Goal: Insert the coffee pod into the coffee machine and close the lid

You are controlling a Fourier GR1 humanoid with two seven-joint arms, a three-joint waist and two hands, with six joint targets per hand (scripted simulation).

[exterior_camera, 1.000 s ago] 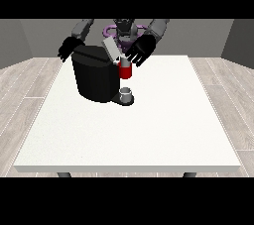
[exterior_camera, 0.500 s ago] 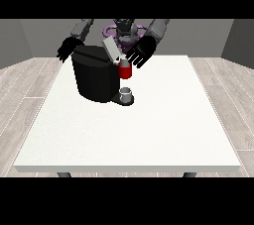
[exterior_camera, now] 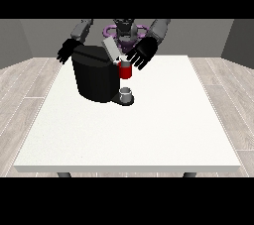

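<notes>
From my remote station I see the coffee machine (exterior_camera: pixel 94 78) standing on the far left part of the white desk (exterior_camera: pixel 149 130), close to the robot. The machine is a black, rounded body. Its lid (exterior_camera: pixel 110 49) is a grey flap that stands tilted up above the top front edge, so the lid is open.

At the machine's front, below the lid, I see a red thing at the machine (exterior_camera: pixel 125 70). Beneath it, a small grey cup-shaped thing (exterior_camera: pixel 126 93) sits on the machine's black base plate. I cannot tell whether this grey thing is the coffee pod, so I cannot report where the pod is.

The robot hand at the view's right (exterior_camera: pixel 140 54) hangs just beside the lid and above the red thing. Its fingers are spread and point down towards the desk. I cannot tell whether it touches the lid or the machine, and I see nothing held in it.

The robot hand at the view's left (exterior_camera: pixel 66 51) sits behind the machine's upper left corner, near it. Its fingers show straight and fanned out, holding nothing.

The robot's torso (exterior_camera: pixel 124 33) shows behind the machine, at the desk's far edge.
</notes>
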